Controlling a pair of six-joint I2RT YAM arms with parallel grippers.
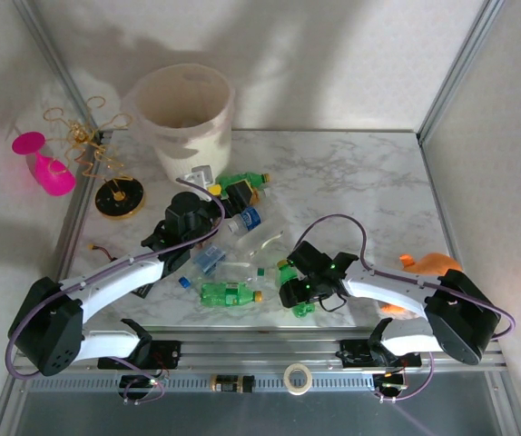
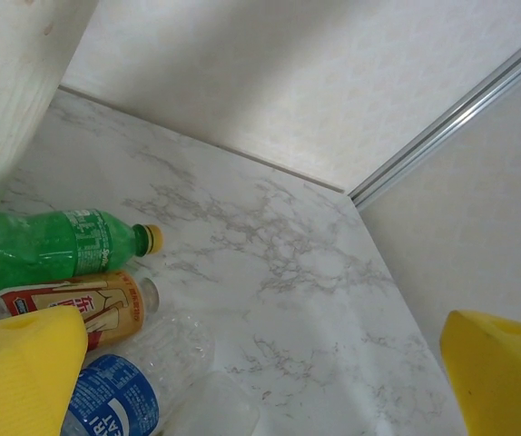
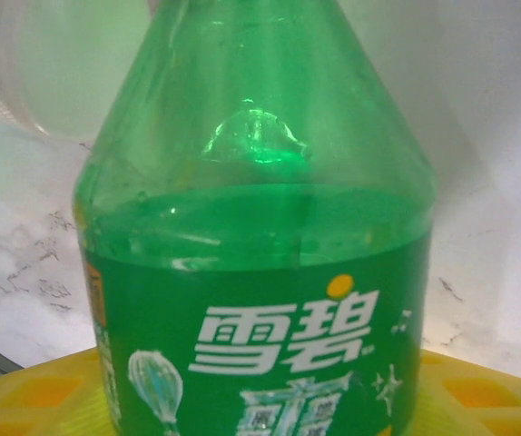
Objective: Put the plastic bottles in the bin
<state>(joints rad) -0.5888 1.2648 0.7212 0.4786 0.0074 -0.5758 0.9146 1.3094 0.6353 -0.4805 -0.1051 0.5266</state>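
Bottles (image 1: 239, 193) lie scattered on the marble worktop (image 1: 360, 182) just in front of the bin (image 1: 192, 145) at the far left. Over that pile the left fingers (image 2: 24, 372) are spread wide, holding nothing. Near the front edge the right fingers (image 3: 34, 400) flank a green bottle (image 3: 260, 272); whether they clamp it, I cannot tell.

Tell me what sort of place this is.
Probably a robot test cell in a lab, not a home: a marble-look table boxed in by white panels on aluminium posts, two arms bolted at its near edge, and crushed plastic bottles strewn before a lined bin.
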